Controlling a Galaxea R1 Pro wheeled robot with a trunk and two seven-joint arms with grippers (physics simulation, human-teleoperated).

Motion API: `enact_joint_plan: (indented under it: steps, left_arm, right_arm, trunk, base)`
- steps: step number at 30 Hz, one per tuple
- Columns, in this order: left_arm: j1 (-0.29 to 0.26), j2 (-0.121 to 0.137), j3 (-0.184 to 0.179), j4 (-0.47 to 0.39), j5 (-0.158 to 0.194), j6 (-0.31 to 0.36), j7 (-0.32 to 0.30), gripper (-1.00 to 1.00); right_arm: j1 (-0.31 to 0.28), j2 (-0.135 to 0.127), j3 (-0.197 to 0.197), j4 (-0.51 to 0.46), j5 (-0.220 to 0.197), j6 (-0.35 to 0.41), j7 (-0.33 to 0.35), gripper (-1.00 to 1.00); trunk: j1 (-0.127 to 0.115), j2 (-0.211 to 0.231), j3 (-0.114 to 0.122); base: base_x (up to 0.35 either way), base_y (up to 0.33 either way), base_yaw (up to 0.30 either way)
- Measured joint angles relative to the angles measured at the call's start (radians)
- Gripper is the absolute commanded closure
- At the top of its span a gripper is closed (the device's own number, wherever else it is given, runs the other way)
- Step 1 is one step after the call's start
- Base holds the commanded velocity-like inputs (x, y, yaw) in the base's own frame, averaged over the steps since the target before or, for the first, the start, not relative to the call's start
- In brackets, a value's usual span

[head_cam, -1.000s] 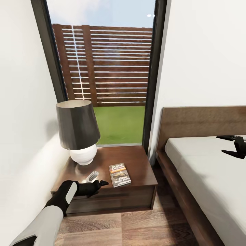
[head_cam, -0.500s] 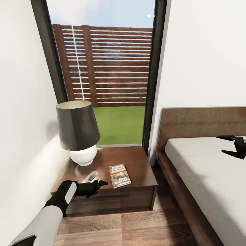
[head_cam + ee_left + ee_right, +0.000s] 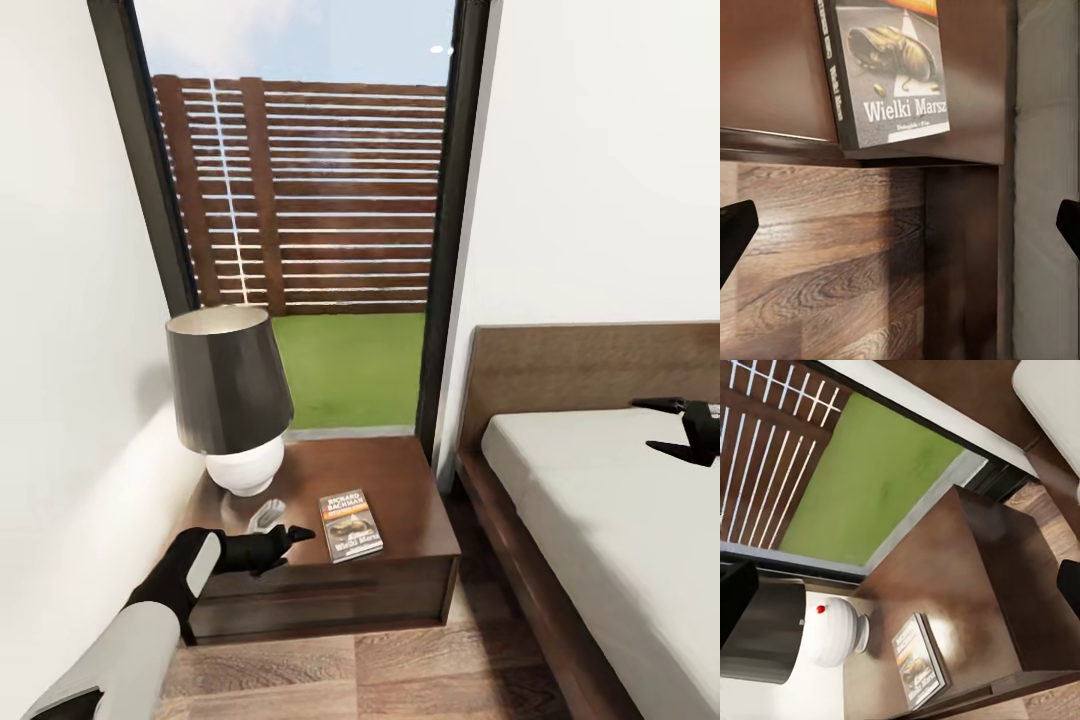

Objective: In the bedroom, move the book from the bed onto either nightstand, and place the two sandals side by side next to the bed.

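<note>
One book [image 3: 351,525], one nightstand [image 3: 400,480], one lamp [image 3: 230,410], one bed [image 3: 600,500].

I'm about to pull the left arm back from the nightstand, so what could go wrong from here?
The book lies near the front edge of the nightstand, close to the open left gripper; a sideways sweep might nudge it off. The lamp stands just behind that gripper, so lifting carelessly could knock it. The right gripper hovers open over the bed.
</note>
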Motion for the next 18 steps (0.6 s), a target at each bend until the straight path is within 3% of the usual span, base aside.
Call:
enact_joint_plan:
  steps: [18]
  left_arm:
    - [0.001, 0.006, -0.002, 0.000, -0.002, 0.000, -0.011, -1.00]
  right_arm:
    - [0.000, 0.024, 0.000, 0.002, 0.003, 0.000, -0.003, -1.00]
  trunk:
    - [-0.069, 0.126, 0.056]
  base:
    - [0.000, 0.000, 0.000]
